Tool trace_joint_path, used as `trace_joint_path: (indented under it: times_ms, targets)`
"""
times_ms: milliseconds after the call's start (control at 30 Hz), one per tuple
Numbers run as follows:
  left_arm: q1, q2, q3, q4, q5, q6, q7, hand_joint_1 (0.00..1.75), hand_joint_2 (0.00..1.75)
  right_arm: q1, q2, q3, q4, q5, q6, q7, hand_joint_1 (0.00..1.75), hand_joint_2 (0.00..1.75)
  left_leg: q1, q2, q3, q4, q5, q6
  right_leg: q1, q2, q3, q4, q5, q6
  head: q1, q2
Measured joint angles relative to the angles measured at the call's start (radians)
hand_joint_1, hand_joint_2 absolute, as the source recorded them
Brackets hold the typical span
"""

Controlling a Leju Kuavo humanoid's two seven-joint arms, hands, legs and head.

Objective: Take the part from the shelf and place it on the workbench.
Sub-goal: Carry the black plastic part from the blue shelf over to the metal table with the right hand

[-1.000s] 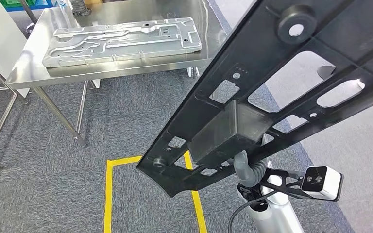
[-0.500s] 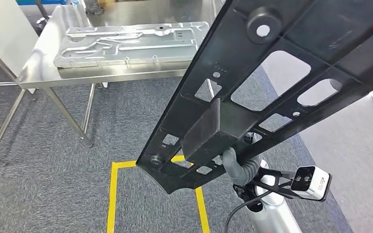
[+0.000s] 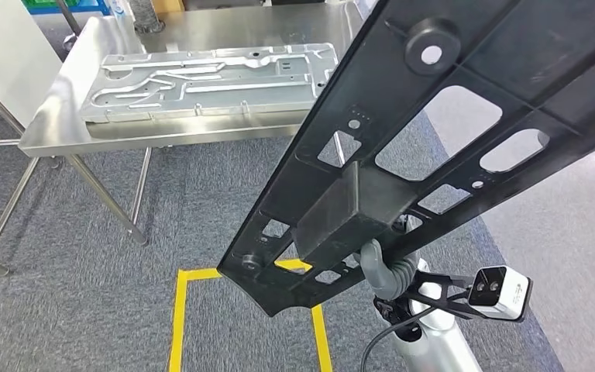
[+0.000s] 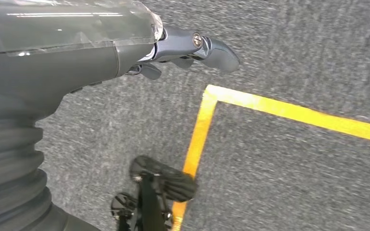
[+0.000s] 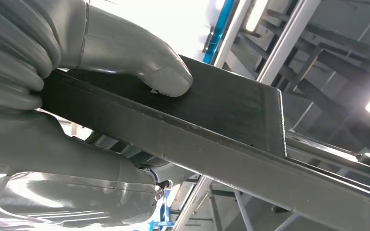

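A long black plastic part (image 3: 434,124) with cut-outs and a boxy block runs slantwise across the head view, raised above the floor. My right hand (image 3: 383,271) grips it from below at the block. In the right wrist view the thumb (image 5: 139,62) presses on the part's flat black face (image 5: 221,125). The steel workbench (image 3: 163,136) stands ahead at the upper left, apart from the part. My left hand (image 4: 183,48) hangs over the carpet and holds nothing, its fingers loosely apart.
A silver metal plate (image 3: 209,81) lies on the workbench top. Thin table legs (image 3: 104,194) reach down to the grey carpet. A yellow tape outline (image 3: 180,325) marks the floor in front of me. A white panel (image 3: 8,54) stands at the far left.
The whole picture has shifted a little, so the camera has moved; the workbench now sits slightly differently in view. The black part stays in my right hand's grip.
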Motion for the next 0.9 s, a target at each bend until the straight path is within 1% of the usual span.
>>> trace_joint_path:
  times_ms: [33,67,133,167,200,233,300,333,367,400,433,467,500,533,567,600,633,667,700,733,800,833,867,900]
  targets:
    - [0.000,0.000,0.000,0.000,0.000,0.000,0.000,0.00,1.75,0.000,0.000,0.000,0.000,0.000,0.000,0.000,1.75,1.75,-0.003,0.001,0.006,-0.025,0.011,0.006,0.001,0.000,0.003,-0.001,-0.005,0.006,0.000,0.000]
    - [0.000,0.000,0.001,0.000,0.000,0.000,0.000,0.00,1.75,0.001,0.000,-0.001,0.000,0.000,0.000,0.000,1.75,1.75,-0.006,0.001,0.007,-0.030,0.005,0.014,0.001,0.000,0.005,0.000,-0.007,0.012,0.000,0.000]
    - [0.001,0.000,0.001,0.000,0.000,0.000,0.001,0.00,1.75,0.001,0.000,-0.002,-0.002,0.000,0.001,0.000,1.75,1.75,-0.005,-0.002,0.019,-0.037,0.008,0.029,0.001,-0.001,0.009,0.007,-0.012,0.023,0.000,0.000]
    - [0.000,0.000,0.001,0.000,0.000,0.000,0.000,0.00,1.75,0.001,0.000,-0.003,-0.004,0.000,0.003,0.000,1.75,1.75,-0.004,-0.003,0.026,-0.041,0.005,0.036,0.000,-0.002,0.003,0.027,-0.015,0.027,0.000,0.000]
    - [-0.001,0.000,0.001,0.000,0.000,0.000,0.000,0.00,1.75,0.000,0.000,-0.006,-0.006,0.000,0.006,0.000,1.75,1.75,-0.002,-0.004,0.035,-0.044,0.003,0.042,-0.001,-0.003,-0.017,0.066,-0.026,0.032,0.000,0.000]
    - [-0.001,0.000,0.001,0.000,0.000,0.000,0.000,0.00,1.75,0.001,0.000,-0.009,-0.008,0.001,0.010,0.000,1.75,1.75,-0.002,-0.004,0.042,-0.046,-0.002,0.046,-0.003,-0.005,-0.050,0.124,-0.042,0.035,0.000,0.000]
    - [-0.002,0.000,0.001,0.000,0.000,0.000,-0.001,0.00,1.75,0.009,0.000,-0.018,-0.010,0.001,0.024,0.000,1.75,1.75,-0.002,-0.005,0.055,-0.046,-0.014,0.051,-0.003,-0.005,-0.139,0.253,-0.090,0.041,0.000,0.000]
    - [-0.001,0.000,0.001,0.000,0.000,0.000,-0.001,0.00,1.75,0.014,0.000,-0.024,-0.011,0.001,0.032,0.000,1.75,1.75,-0.003,-0.005,0.063,-0.046,-0.022,0.051,-0.003,-0.006,-0.175,0.290,-0.103,0.042,0.000,0.000]
    - [-0.001,0.000,0.001,0.000,0.002,0.000,-0.001,0.00,1.75,0.018,0.000,-0.030,-0.012,0.000,0.040,0.000,1.75,1.75,-0.003,-0.006,0.072,-0.046,-0.030,0.051,-0.003,-0.006,-0.195,0.295,-0.098,0.042,0.000,0.000]
    - [0.000,0.000,0.001,0.000,0.003,0.000,-0.001,0.00,1.75,0.020,0.000,-0.036,-0.015,0.000,0.047,0.000,1.75,1.75,-0.003,-0.008,0.085,-0.046,-0.039,0.050,-0.002,-0.006,-0.197,0.263,-0.070,0.038,0.000,0.000]
    - [0.000,0.000,0.001,0.000,0.004,0.000,-0.001,0.00,1.75,0.020,0.001,-0.041,-0.017,-0.001,0.053,0.000,1.75,1.75,-0.004,-0.008,0.098,-0.046,-0.049,0.048,0.000,-0.006,-0.184,0.202,-0.023,0.033,0.000,0.000]
    - [0.000,-0.001,0.001,0.000,0.005,0.000,-0.001,0.00,1.75,0.020,0.001,-0.045,-0.020,-0.002,0.058,0.000,1.75,1.75,-0.005,-0.009,0.110,-0.046,-0.059,0.046,0.003,-0.006,-0.168,0.132,0.031,0.025,0.000,0.000]
    - [-0.001,-0.001,0.002,0.000,0.006,0.000,-0.001,0.00,1.75,0.020,0.002,-0.050,-0.022,-0.003,0.062,0.000,1.75,1.75,-0.006,-0.011,0.120,-0.046,-0.068,0.042,0.007,-0.006,-0.153,0.074,0.068,0.018,0.000,0.000]
    - [-0.002,-0.002,0.002,0.000,0.007,0.000,-0.001,0.00,1.75,0.020,0.003,-0.054,-0.027,-0.004,0.065,0.000,1.75,1.75,-0.007,-0.012,0.124,-0.048,-0.076,0.037,0.010,-0.006,-0.144,0.039,0.091,0.012,0.001,0.000]
    - [-0.003,-0.002,0.002,0.000,0.009,0.000,-0.001,0.00,1.75,0.022,0.005,-0.059,-0.032,-0.004,0.069,0.000,1.75,1.75,-0.007,-0.012,0.128,-0.046,-0.080,0.031,0.013,-0.006,-0.141,0.022,0.098,0.008,0.001,0.000]
    - [-0.003,-0.002,0.002,0.000,0.011,-0.001,0.000,0.00,1.75,0.025,0.007,-0.062,-0.040,-0.004,0.072,0.000,1.75,1.75,-0.008,-0.013,0.133,-0.046,-0.081,0.025,0.013,-0.005,-0.136,0.019,0.092,0.005,0.002,0.000]
    - [-0.003,-0.001,0.003,0.000,0.014,-0.002,-0.001,0.00,1.75,0.030,0.010,-0.065,-0.050,-0.001,0.076,0.000,1.75,1.75,-0.007,-0.012,0.136,-0.043,-0.085,0.020,0.010,-0.005,-0.128,0.015,0.092,0.000,0.002,0.000]
    - [-0.003,-0.001,0.004,0.000,0.016,-0.004,-0.001,0.00,1.75,0.033,0.013,-0.067,-0.061,0.003,0.077,0.000,1.75,1.75,-0.007,-0.010,0.138,-0.030,-0.087,0.015,0.008,-0.005,-0.118,0.009,0.089,-0.004,0.002,0.000]
    - [-0.004,-0.001,0.004,0.000,0.017,-0.006,-0.001,0.00,1.75,0.036,0.016,-0.068,-0.070,0.008,0.076,0.000,1.75,1.75,-0.006,-0.009,0.127,-0.004,-0.096,0.010,0.005,-0.006,-0.106,0.005,0.085,-0.010,0.002,0.000]
    - [-0.004,-0.001,0.005,0.000,0.018,-0.007,-0.001,0.00,1.75,0.038,0.019,-0.068,-0.080,0.014,0.074,0.000,1.75,1.75,-0.004,-0.007,0.103,0.043,-0.113,0.006,0.004,-0.007,-0.097,0.002,0.080,-0.013,0.002,0.000]
    - [-0.004,0.000,0.008,0.000,0.018,-0.009,-0.001,0.00,1.75,0.047,0.022,-0.069,-0.095,0.023,0.064,0.000,1.75,1.75,0.000,-0.005,0.023,0.168,-0.160,-0.003,0.004,-0.007,-0.083,0.001,0.066,-0.017,0.002,0.000]
    - [-0.002,0.001,0.008,0.000,0.017,-0.009,0.000,0.00,1.75,0.054,0.023,-0.069,-0.101,0.025,0.058,0.000,1.75,1.75,0.002,-0.005,-0.014,0.215,-0.177,-0.008,0.003,-0.007,-0.076,0.002,0.059,-0.017,0.002,0.000]
    - [-0.001,0.001,0.009,0.000,0.015,-0.009,0.001,0.00,1.75,0.061,0.023,-0.070,-0.107,0.026,0.052,0.000,1.75,1.75,0.004,-0.005,-0.037,0.231,-0.175,-0.012,0.002,-0.006,-0.067,0.002,0.051,-0.016,0.002,0.000]
    - [0.001,0.002,0.009,0.000,0.013,-0.009,0.002,0.00,1.75,0.068,0.023,-0.072,-0.112,0.025,0.048,0.000,1.75,1.75,0.007,-0.004,-0.043,0.210,-0.149,-0.016,0.001,-0.006,-0.056,0.002,0.043,-0.013,0.002,0.000]
